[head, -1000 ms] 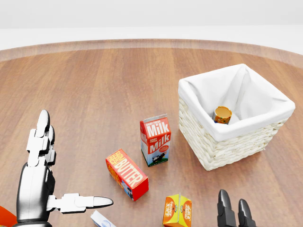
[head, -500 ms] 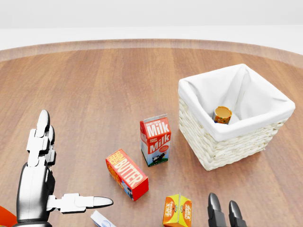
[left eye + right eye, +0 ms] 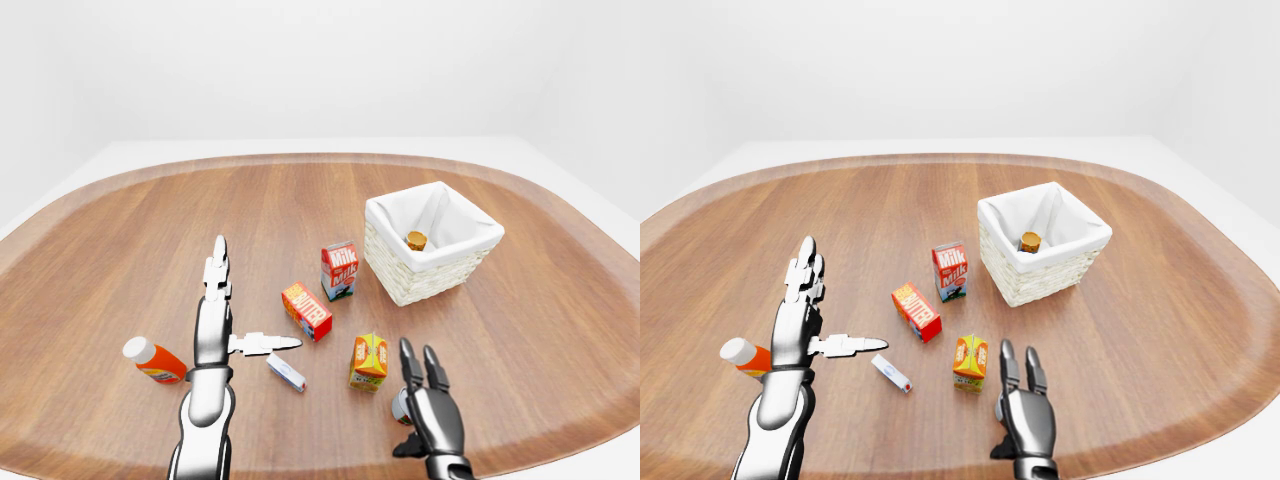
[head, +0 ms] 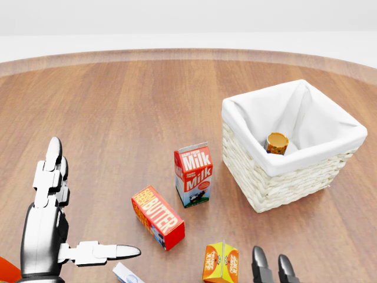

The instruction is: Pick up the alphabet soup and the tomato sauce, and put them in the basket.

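A white-lined wicker basket [image 3: 440, 262] stands right of centre on the rectangular wooden table. One can with an orange-brown top [image 4: 276, 142] lies inside it against the liner. A second small can [image 3: 398, 405] shows only as a grey and red sliver at the lower edge, mostly hidden behind my right hand [image 3: 418, 382]. That hand is open with its fingers straight up, right beside the can. My left hand [image 3: 232, 312] is open and flat at lower left, thumb pointing right, holding nothing.
Between the hands and the basket stand a milk carton [image 3: 339, 270], a red butter box [image 3: 307, 311] and an orange juice carton [image 3: 368, 361]. A small white box [image 3: 286, 372] lies by the left thumb. An orange bottle [image 3: 153, 361] lies left of the left arm.
In the head view my right hand's fingertips have slid left and lower toward the bottom edge. The left hand and all objects have stayed put.
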Tool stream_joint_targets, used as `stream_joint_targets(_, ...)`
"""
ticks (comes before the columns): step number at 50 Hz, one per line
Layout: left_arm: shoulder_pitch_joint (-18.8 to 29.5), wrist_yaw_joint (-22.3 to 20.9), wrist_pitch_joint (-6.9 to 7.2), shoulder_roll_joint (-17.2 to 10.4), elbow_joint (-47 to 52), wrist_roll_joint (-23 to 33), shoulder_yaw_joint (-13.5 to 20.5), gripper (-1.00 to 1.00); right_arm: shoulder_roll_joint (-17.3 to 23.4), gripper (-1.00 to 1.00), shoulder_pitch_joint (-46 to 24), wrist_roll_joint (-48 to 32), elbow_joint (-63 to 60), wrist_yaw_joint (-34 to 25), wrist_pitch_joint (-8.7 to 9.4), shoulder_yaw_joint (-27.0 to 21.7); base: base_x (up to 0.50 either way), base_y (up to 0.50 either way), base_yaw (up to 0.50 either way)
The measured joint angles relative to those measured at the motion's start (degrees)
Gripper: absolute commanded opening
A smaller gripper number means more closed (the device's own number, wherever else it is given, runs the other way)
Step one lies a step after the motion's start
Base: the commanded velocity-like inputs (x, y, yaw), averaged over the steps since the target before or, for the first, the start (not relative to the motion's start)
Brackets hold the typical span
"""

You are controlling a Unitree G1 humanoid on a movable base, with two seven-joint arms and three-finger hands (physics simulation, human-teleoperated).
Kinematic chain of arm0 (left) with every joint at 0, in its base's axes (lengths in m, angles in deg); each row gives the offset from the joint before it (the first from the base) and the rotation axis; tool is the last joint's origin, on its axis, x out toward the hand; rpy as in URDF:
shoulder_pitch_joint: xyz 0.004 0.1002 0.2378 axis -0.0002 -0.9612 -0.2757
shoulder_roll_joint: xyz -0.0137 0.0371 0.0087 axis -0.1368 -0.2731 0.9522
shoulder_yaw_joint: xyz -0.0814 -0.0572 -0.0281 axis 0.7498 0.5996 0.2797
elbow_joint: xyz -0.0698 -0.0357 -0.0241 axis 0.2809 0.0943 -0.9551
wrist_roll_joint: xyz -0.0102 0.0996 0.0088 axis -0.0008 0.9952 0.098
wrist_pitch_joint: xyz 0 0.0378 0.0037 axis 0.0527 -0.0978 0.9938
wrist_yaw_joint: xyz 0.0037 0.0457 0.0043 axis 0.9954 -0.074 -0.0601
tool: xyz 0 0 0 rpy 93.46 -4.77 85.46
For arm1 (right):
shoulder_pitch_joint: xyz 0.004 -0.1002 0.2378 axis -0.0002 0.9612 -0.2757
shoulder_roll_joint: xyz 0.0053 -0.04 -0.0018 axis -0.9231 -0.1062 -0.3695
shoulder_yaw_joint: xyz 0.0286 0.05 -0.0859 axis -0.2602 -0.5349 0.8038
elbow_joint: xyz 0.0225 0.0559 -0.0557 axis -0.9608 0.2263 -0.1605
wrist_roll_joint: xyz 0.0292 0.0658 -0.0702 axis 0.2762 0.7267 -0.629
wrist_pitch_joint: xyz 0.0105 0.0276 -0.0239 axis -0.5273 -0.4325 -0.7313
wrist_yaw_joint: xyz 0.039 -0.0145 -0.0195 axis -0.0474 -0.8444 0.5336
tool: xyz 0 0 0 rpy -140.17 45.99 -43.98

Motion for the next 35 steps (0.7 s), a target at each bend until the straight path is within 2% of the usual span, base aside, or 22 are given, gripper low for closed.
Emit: stream_joint_targets(35, 0.00, 0.00, 0.00, 0.00, 0.00, 0.01, 0.00, 1.00, 0.28, 1.00, -1.57, -1.20, 4.74, 0.00, 0.00, 0.04, 0.00, 0.00, 0.00)
